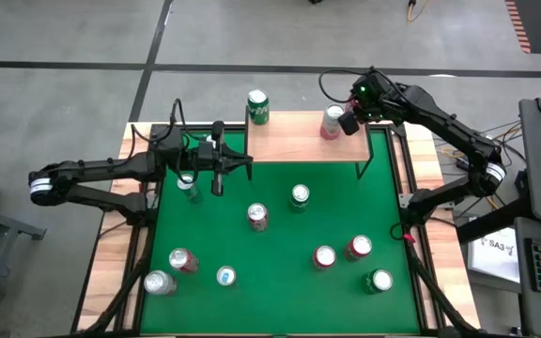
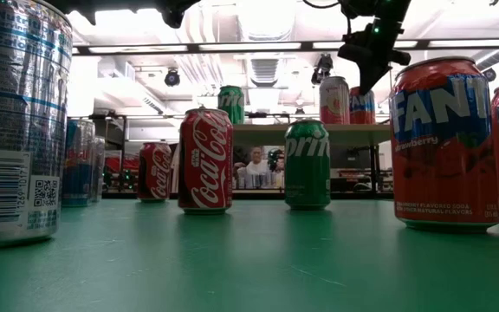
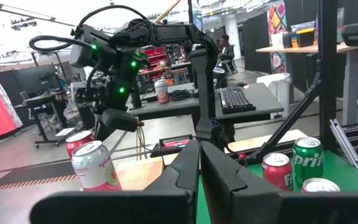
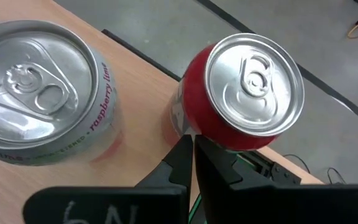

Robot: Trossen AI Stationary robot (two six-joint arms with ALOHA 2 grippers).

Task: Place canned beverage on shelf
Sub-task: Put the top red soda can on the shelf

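Two tools, both pinched shut and empty: the left tool (image 1: 217,176) hangs over the counter's (image 1: 280,300) far-left part, nearest an upright can (image 1: 188,187) just beside it. The right tool (image 1: 349,121) hovers above the shelf's (image 1: 299,145) far-right corner, over the red Fanta can (image 1: 332,122) standing there.

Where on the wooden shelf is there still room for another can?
The middle of the shelf is bare wood, between the green Sprite can at its far left corner and the pink raspberry-lime can near the right end. That right end is crowded: a red can stands beside the pink one, with the right gripper above them.
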